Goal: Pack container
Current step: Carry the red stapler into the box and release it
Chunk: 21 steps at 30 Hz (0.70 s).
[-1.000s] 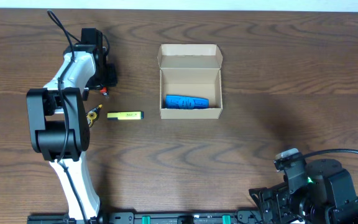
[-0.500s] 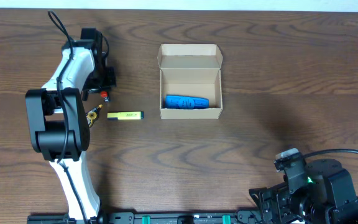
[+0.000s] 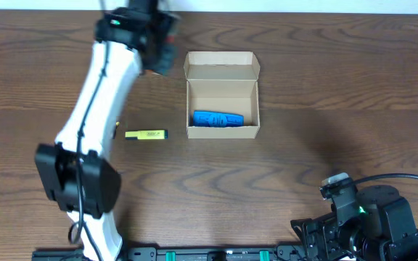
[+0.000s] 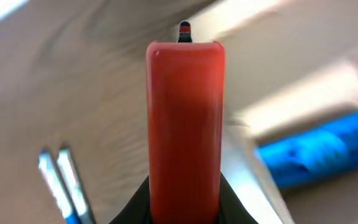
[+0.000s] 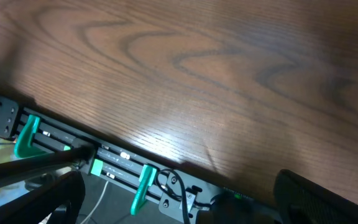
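The container [image 3: 222,71] is a tan cardboard box standing open at the table's middle back, with its flap lid folded back. A blue object [image 3: 217,118] lies inside it, and shows blurred in the left wrist view [image 4: 319,154]. My left gripper [image 3: 163,52] is raised just left of the box's rear corner. It is shut on a red marker [image 4: 185,124] with a black and red tip. A yellow highlighter [image 3: 146,134] lies on the table left of the box. My right gripper [image 5: 182,182] is open and empty over the table's front edge.
The right arm's base [image 3: 372,217] sits at the front right corner. A black rail with green clips [image 5: 104,165] runs along the front edge. The left arm's white links [image 3: 96,109] stretch across the left side of the table.
My left arm has risen and swung right, from the table's left side to the box's rear left corner, with the red marker in it. The right arm has not moved.
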Tool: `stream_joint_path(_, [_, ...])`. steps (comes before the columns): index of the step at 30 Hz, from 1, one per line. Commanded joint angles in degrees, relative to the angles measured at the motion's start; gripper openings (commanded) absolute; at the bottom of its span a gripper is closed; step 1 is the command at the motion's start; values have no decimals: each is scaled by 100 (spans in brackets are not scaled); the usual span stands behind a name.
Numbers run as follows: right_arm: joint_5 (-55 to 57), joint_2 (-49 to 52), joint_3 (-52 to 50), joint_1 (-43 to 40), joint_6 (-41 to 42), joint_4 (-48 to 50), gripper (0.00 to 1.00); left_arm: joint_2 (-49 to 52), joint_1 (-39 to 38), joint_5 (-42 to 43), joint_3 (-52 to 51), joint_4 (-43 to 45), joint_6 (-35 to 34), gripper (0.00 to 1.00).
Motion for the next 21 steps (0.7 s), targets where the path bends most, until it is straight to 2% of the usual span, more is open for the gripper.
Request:
stream_joint_path(1, [-20, -7, -4, 44, 61, -7, 99, 26, -623, 120, 24, -245, 2057, 6])
stream_joint_path(5, [-20, -7, -4, 44, 59, -7, 99, 92, -1296, 83, 15, -505, 3582, 6])
stream_joint_path(8, [-20, -7, -4, 44, 61, -7, 99, 175, -1541, 24, -17, -494, 4271, 6])
stream_joint_path(21, [-20, -7, -4, 44, 61, -7, 99, 925, -1384, -173, -17, -389, 4430, 6])
